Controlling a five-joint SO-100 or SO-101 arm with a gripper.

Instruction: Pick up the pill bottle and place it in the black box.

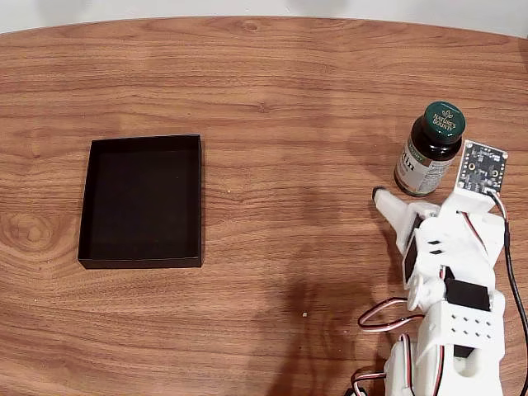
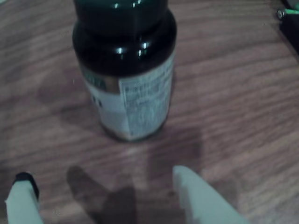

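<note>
On the worktop (image 1: 272, 91), near the right edge of the fixed view, the pill bottle (image 1: 429, 150) stands upright, well apart from the black box (image 1: 142, 200) at the left. Spread wide and holding nothing, the tool (image 2: 110, 198) sits just short of the bottle. It should advance until both fingers flank the label, centred, before squeezing, so the bottle is not tipped.

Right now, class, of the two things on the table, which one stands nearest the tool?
The pill bottle: it stands upright just beyond the open tool, not yet touched. The black box lies far across the table, at the left of the fixed view.
</note>
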